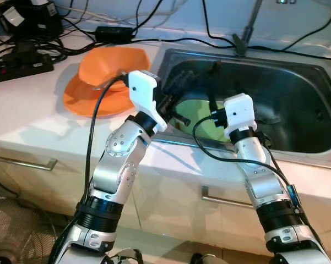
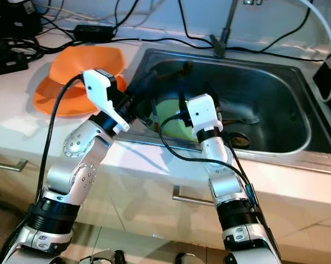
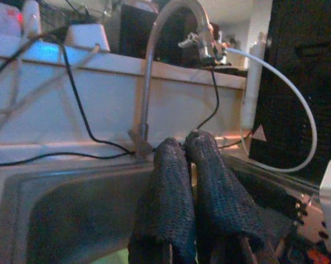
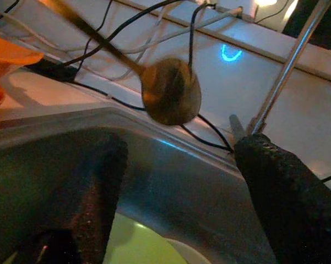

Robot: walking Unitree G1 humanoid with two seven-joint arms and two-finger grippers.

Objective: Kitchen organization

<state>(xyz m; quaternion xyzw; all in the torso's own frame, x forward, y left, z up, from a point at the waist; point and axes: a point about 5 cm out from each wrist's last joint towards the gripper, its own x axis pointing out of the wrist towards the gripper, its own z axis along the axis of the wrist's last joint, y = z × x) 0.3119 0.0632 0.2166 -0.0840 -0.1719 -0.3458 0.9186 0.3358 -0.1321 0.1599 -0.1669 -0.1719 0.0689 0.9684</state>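
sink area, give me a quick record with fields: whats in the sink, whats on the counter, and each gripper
sink: steel basin holding a light green dish
counter: orange bowl left of the sink, cables behind it
left gripper: over the sink, fingers pressed together
spoon: raised above the sink, blurred, its handle running toward the left gripper; grip itself not clear
right gripper: over the green dish, fingers spread, nothing held
faucet: behind the basin

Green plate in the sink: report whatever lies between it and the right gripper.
Nothing visible does. The right gripper hangs open just above the green plate, which shows between its fingers in the right wrist view. A spoon hangs farther out, up over the rim of the sink, not in the path down.
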